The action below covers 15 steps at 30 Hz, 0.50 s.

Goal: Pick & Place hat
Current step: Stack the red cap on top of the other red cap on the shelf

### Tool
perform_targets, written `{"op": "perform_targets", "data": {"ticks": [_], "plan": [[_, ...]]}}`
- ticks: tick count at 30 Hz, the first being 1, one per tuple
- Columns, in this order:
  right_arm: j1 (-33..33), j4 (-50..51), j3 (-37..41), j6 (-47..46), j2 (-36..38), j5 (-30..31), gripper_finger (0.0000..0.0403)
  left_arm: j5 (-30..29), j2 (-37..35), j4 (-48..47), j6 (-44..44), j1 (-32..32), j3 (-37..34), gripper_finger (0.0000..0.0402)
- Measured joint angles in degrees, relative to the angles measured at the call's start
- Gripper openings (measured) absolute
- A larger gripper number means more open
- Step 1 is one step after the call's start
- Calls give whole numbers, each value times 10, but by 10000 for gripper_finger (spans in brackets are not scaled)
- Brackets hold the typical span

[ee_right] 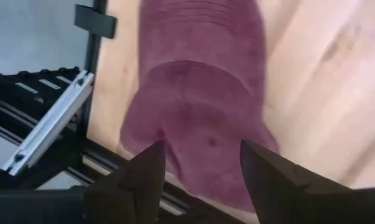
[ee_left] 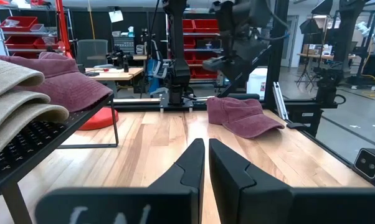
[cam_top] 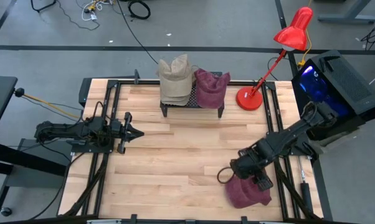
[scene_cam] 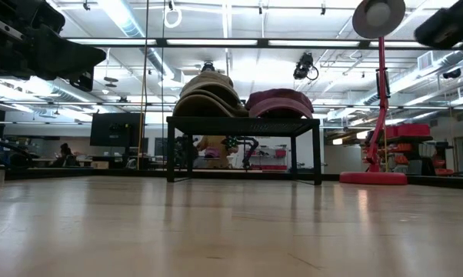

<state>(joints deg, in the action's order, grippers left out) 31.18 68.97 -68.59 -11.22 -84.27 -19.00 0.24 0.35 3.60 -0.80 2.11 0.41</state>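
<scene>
Approach for the pick: your right end effector (ee_right: 200,165), fingers half open and empty, hovers just above the maroon hat (ee_right: 200,106) lying on the table (cam_top: 175,162); next, lower and close on its crown.

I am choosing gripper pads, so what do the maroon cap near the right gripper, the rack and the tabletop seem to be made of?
Maroon cap: soft washed cotton or twill by its look; matte and creased, with stitched rows on the brim. Rack: probably black painted metal, with thin straight legs and a perforated top. Tabletop: light wood planks with visible grain and a slight sheen in the low view. The open right gripper hovers over the cap.
</scene>
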Motion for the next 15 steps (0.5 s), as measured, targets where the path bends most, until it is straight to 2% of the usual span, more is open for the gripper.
{"op": "perform_targets", "data": {"ticks": [4,11,15], "plan": [[28,-34,13,-34,0,5,206,0,0,0,0,0,0,30],[62,-62,66,-31,0,11,206,0,0,0,0,0,0,30],[86,-63,96,-29,0,44,206,0,0,0,0,0,0,30]]}}
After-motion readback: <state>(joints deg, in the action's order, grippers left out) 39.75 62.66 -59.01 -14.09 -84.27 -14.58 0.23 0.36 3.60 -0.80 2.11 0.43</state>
